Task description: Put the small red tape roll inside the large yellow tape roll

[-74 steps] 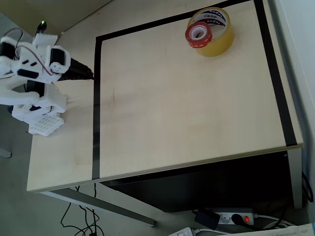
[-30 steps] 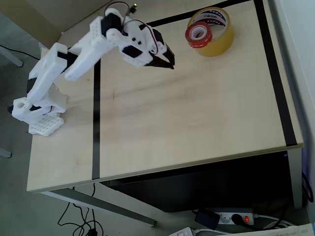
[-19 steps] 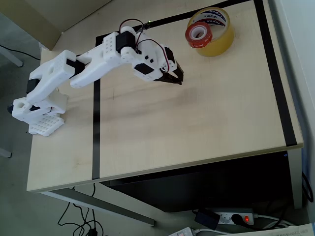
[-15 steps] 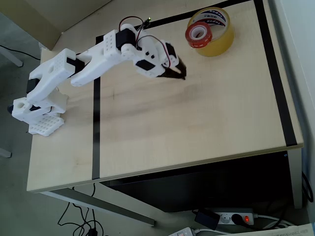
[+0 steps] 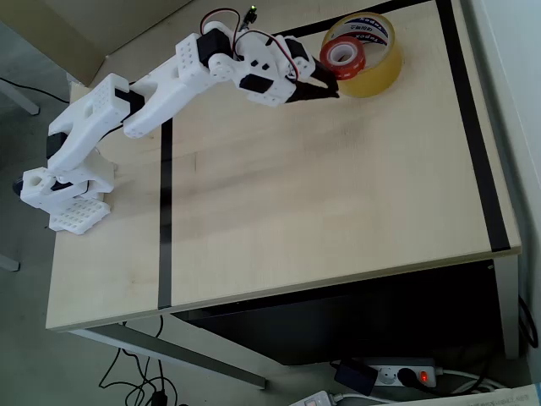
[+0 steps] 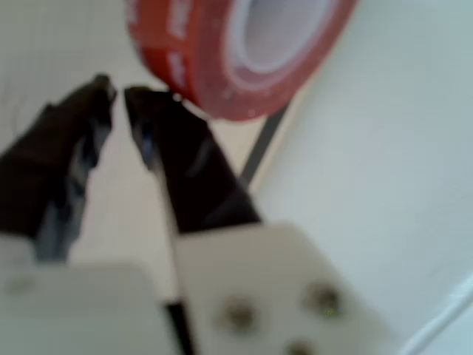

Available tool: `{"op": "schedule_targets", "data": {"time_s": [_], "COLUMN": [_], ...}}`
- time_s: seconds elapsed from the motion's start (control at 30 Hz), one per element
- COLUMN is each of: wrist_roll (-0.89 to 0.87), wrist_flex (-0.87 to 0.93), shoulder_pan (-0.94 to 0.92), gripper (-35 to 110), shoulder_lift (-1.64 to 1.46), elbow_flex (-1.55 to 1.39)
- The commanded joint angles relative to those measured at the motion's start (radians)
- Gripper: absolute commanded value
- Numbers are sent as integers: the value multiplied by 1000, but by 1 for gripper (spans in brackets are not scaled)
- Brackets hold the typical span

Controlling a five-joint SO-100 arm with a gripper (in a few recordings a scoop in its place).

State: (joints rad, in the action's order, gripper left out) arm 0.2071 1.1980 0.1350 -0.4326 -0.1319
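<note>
I find the red roll (image 5: 341, 55) near the table's far right corner in the overhead view, propped against the upper left side of the yellow roll (image 5: 372, 59), touching it and overlapping its rim. It has not been placed inside. The yellow roll lies flat beside the black tape line (image 5: 166, 178) that frames the work area, its printed core label facing up.

In the wrist view the red roll (image 6: 222, 52) sits at the top of the picture, tilted, white core visible, blurred by closeness. The right-hand dark finger's tip lies at or against its lower edge; I cannot tell whether it actually touches.

My gripper (image 5: 325, 87) is just left of the red roll in the overhead view, tips reaching its lower left side. In the wrist view the gripper (image 6: 117, 95) shows a narrow gap between its tips, with nothing held between them.

The white arm (image 5: 161, 89) stretches from its base at the table's left edge (image 5: 63, 279) across the black line toward the rolls.
</note>
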Motion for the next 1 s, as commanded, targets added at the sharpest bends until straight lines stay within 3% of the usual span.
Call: {"op": "schedule_targets", "data": {"time_s": [0.0, 0.53, 0.67, 0.8, 0.97], "wrist_roll": [14, 29, 25, 23, -12], "wrist_flex": [-71, -103, 26, 256, 423], "shoulder_pan": [20, 29, -8, -61, -118], "gripper": [0, 0, 0, 0, 0], "shoulder_lift": [-67, -49, -43, 63, -37], "elbow_flex": [71, 71, 110, 365, 374]}}
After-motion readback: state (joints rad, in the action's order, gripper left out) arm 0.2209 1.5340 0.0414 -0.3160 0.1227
